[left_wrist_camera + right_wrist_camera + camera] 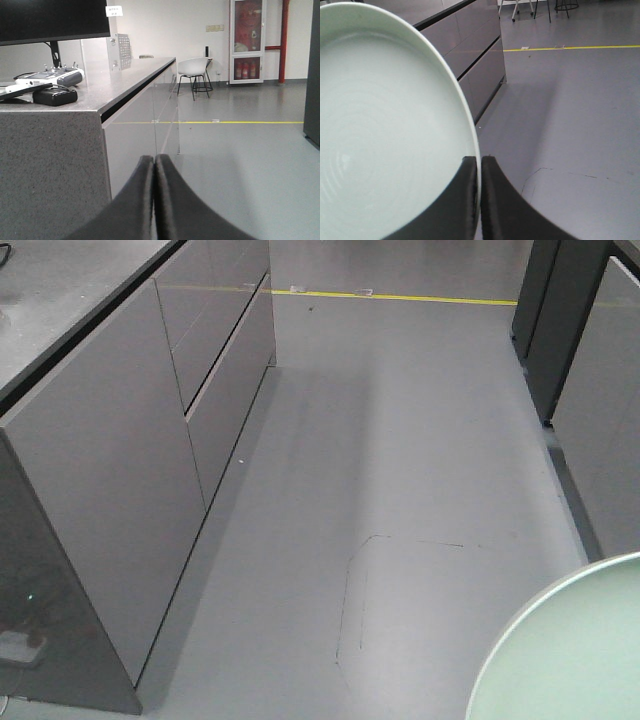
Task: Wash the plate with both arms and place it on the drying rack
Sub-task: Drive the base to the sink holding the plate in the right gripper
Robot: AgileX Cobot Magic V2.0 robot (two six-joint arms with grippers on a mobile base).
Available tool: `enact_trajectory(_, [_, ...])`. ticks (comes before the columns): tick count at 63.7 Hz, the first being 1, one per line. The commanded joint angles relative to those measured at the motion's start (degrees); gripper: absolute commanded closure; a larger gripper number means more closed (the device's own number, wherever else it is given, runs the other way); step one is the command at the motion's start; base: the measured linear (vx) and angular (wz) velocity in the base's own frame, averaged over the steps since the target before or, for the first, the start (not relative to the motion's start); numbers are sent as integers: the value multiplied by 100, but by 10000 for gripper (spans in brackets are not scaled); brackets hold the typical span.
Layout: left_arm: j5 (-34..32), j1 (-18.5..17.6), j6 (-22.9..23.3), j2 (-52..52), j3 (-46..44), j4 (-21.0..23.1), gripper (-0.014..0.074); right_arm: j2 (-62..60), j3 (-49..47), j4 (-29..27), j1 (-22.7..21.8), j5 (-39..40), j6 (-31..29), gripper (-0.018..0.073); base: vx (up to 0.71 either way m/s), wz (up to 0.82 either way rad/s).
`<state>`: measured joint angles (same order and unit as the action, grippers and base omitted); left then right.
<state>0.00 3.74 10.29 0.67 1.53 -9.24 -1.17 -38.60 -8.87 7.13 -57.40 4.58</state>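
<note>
The pale mint-green plate [385, 130] fills the left of the right wrist view and shows as a curved edge at the lower right of the front view [580, 650]. My right gripper [479, 159] is shut on the plate's rim, one finger on each face, and holds it in the air above the grey floor. My left gripper [154, 157] is shut and empty, pointing along the side of a grey counter [120, 80]. The drying rack is out of view.
A long grey cabinet [130, 430] with drawers runs along the left. Dark cabinets [590, 360] stand at the right. Grey floor with a yellow line [400, 297] lies between. A monitor base, a controller [50, 77] and a black box sit on the counter. A white chair [192, 70] stands far back.
</note>
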Motion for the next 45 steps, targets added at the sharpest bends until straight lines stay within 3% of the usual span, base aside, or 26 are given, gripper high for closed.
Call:
enact_trajectory(1, [-391,-41,17,85,89,56,602,23,-128,-22,-17,480,-3,561,31,8])
enact_trajectory(45, [-391,-41,17,85,89,56,602,23,-128,-22,-17,480,-3,561,33,1])
